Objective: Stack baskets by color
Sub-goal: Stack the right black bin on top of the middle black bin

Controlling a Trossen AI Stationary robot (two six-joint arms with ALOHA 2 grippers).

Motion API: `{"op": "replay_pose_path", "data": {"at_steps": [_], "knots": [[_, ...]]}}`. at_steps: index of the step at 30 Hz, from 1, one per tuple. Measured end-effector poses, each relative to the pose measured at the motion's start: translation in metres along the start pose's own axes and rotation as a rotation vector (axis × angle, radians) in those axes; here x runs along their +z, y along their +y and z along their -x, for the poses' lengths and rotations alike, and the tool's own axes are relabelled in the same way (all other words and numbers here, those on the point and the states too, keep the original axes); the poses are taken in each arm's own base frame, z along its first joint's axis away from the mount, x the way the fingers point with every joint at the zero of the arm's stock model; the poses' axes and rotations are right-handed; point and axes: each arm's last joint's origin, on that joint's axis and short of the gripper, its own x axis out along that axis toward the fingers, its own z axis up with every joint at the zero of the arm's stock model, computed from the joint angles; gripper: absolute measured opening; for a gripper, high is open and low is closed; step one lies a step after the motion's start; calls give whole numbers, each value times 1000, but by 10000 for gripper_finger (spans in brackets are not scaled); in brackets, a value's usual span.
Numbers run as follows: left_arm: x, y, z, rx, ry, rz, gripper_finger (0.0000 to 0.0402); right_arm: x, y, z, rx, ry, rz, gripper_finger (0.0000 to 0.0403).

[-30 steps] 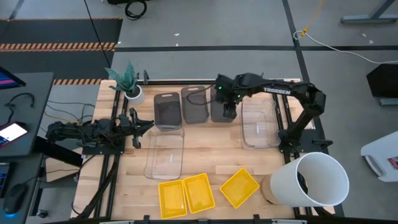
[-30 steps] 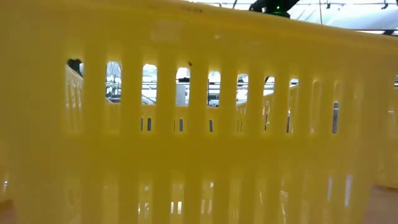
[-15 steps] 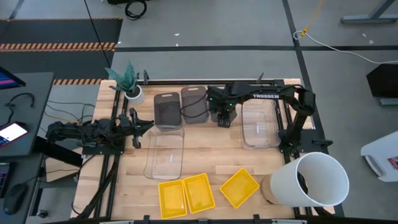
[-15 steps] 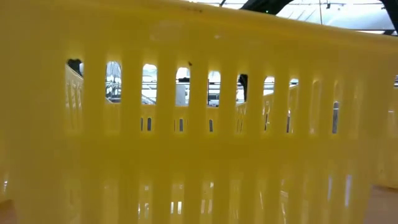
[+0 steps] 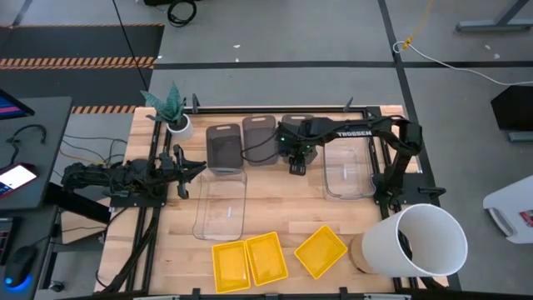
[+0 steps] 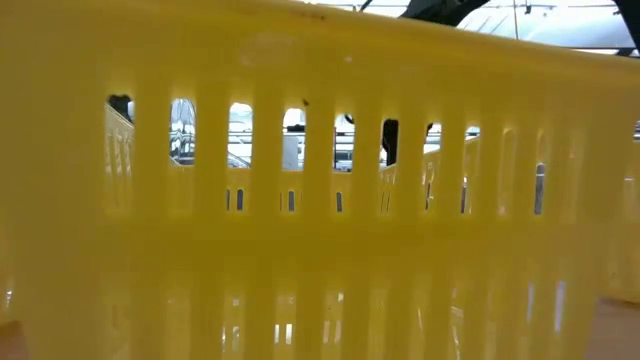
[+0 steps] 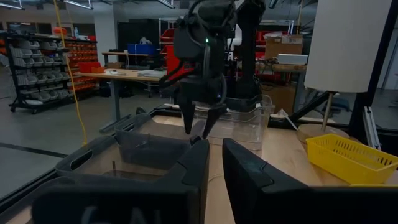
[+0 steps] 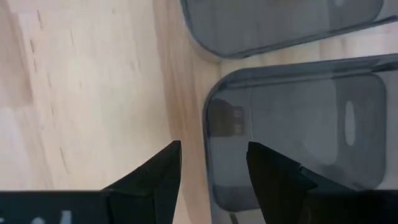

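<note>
Baskets are mostly still apart, so I judge the job barely begun. Along the far edge of the surface (image 5: 275, 221) I see three smoky grey baskets in a row: one (image 5: 223, 148), a second (image 5: 259, 140) beside it, and a third (image 5: 296, 125) largely hidden under my right arm. None of them sits inside another as far as I can tell.

Clear baskets: one (image 5: 221, 206) lies in front of the leftmost grey one, and another (image 5: 348, 165) lies to the right of the grey row; from above I cannot tell whether that one is a single bin or already several nested. Three yellow baskets lie side by side along the near edge (image 5: 230, 266) (image 5: 266, 257) (image 5: 321, 251), unstacked, and one of them fills the low view.

My right hand (image 5: 297, 164) hangs just over the near rim of the third grey basket, fingers apart, one to either side of its wall, gripping nothing. My left hand (image 5: 185, 173) waits raised at the left side near the clear basket, fingers near together and empty.

By my reckoning, all three colours remain to be stacked, starting with this grey one.
</note>
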Motion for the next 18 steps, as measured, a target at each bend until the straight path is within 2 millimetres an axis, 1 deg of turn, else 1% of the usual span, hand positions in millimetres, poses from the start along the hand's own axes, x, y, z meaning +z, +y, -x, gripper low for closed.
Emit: {"op": "replay_pose_path", "data": {"at_steps": [5,12,15,18], "knots": [[0,0,0,1,0,0,59,-7,2,-14,-1,-13,4,188],[0,0,0,0,0,0,51,-19,3,-32,-2,-16,2,185],[0,0,0,0,1,0,52,-24,4,-39,-3,-21,2,172],[0,0,0,0,1,0,57,-29,4,-43,-1,-8,-1,149]]}}
